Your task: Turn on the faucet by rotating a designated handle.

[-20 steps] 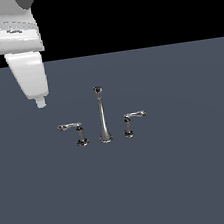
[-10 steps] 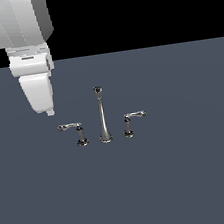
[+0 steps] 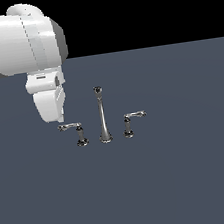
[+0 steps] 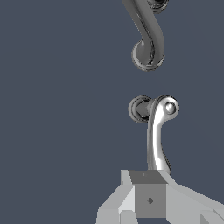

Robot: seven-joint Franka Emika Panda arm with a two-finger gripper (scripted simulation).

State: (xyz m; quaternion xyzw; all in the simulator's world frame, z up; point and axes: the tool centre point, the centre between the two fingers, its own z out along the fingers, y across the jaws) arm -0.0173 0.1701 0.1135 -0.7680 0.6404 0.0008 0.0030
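A small chrome faucet (image 3: 102, 116) is seen standing on a plain dark surface (image 3: 183, 174): a tall slender spout in the middle and a low lever handle on either side. The handle (image 3: 72, 131) toward the exterior view's left is taken to be the one to be turned, since the gripper (image 3: 59, 120) is placed just above the free end of its arm; the twin handle (image 3: 132, 122) lies beyond the spout, well apart from the arm. In the wrist view the handle (image 4: 156, 131) is shown lengthwise, its thin arm running from the round post to the gripper (image 4: 151, 199), whose grey body covers the arm's tip. Whether the fingers are apart or together cannot be told, as they are only partly seen in both views, and contact with the lever cannot be confirmed either. The handle is judged to be rigid metal, fixed at its post and free only to swing about it; its polished, rounded surface is likely to be slippery, so a push may slide off. It is best taken near the free end of the arm, far from the post, where the least force should be needed. No containers are visible, and no water is seen at the spout.
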